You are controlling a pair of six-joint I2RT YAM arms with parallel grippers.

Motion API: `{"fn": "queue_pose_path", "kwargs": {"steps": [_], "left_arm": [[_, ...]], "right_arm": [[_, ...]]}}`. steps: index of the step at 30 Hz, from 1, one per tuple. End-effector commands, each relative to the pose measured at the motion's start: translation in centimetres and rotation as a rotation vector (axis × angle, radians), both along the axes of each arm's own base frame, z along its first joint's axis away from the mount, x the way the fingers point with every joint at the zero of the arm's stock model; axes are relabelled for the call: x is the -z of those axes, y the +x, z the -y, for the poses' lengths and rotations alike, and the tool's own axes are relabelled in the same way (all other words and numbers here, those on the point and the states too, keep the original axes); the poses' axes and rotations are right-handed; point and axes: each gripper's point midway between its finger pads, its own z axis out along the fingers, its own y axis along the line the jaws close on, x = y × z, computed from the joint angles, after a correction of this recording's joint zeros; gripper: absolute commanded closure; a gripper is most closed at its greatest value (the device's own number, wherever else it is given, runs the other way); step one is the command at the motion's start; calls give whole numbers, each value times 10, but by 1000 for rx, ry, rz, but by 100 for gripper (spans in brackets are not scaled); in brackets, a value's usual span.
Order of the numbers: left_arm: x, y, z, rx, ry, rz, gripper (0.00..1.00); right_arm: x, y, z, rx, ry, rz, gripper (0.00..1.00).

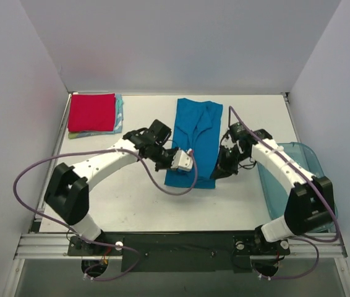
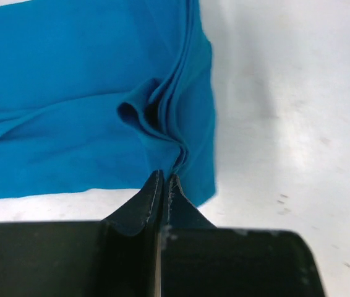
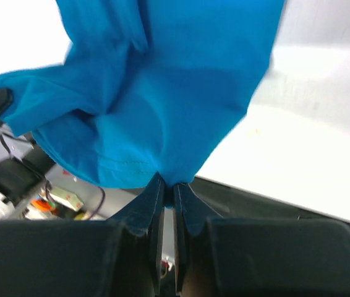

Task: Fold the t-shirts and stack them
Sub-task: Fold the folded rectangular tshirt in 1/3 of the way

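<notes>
Pale grey walls (image 1: 181,43) enclose three sides; white table (image 1: 132,198), smooth, likely slick; blue t-shirt (image 1: 195,133) lies lengthwise mid-table, folded narrow; red-topped folded stack (image 1: 91,112) sits at the far-left corner; left gripper (image 2: 164,180) pinches bunched layers at the shirt's near edge; right gripper (image 3: 169,185) pinches the near hem; risk: an inner layer slips from either thin pinch, skewing the fold.

A robotics lab test cell: beyond the fingers (image 2: 135,210), plain pale partition walls (image 1: 181,43) box in a white table (image 1: 122,204); behind them, an aluminium rail (image 1: 39,246) carries two arm bases (image 1: 274,230) trailing purple cables (image 1: 39,162).
</notes>
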Motion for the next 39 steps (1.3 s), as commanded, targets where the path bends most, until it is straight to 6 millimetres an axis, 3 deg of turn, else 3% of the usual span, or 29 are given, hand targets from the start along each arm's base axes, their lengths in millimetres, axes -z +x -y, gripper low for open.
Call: {"fn": "queue_pose_path", "kwargs": {"steps": [1, 2, 6, 10, 14, 17, 25, 27, 28, 30, 32, 35, 36, 37, 39], "left_arm": [[-24, 71, 23, -153, -61, 47, 100], [-24, 86, 20, -181, -47, 77, 100], [-16, 147, 26, -280, -22, 108, 100], [-16, 195, 31, -367, -51, 152, 100], [-11, 222, 40, -394, -71, 169, 100], [-2, 228, 40, -410, -76, 142, 100], [19, 244, 37, -437, -62, 162, 100], [22, 248, 35, -464, -56, 167, 79], [22, 252, 31, -491, -55, 172, 60], [15, 262, 28, -525, -70, 201, 45], [0, 277, 24, -579, -96, 245, 39], [-33, 292, 23, -637, -153, 270, 39], [-36, 289, 23, -641, -160, 246, 43], [-35, 277, 24, -622, -147, 211, 54], [-18, 245, 31, -524, -131, 126, 66]], "right_arm": [[-1, 55, 14, -47, -62, 29, 100], [-10, 78, 16, -30, -65, 77, 100], [4, 128, 23, -1, -97, 71, 100], [14, 160, 33, 31, -108, 73, 100], [17, 186, 34, 48, -79, 88, 100], [16, 200, 33, 53, -61, 101, 100], [44, 217, 37, 94, -46, 46, 100], [48, 223, 38, 99, -45, 44, 79], [48, 230, 44, 113, -60, 58, 68], [41, 245, 60, 166, -94, 92, 62], [20, 259, 72, 192, -129, 167, 60], [-15, 259, 76, 162, -202, 287, 62], [-9, 251, 76, 150, -230, 276, 65], [-14, 244, 67, 121, -227, 298, 75], [6, 225, 48, 78, -194, 260, 85]]}}
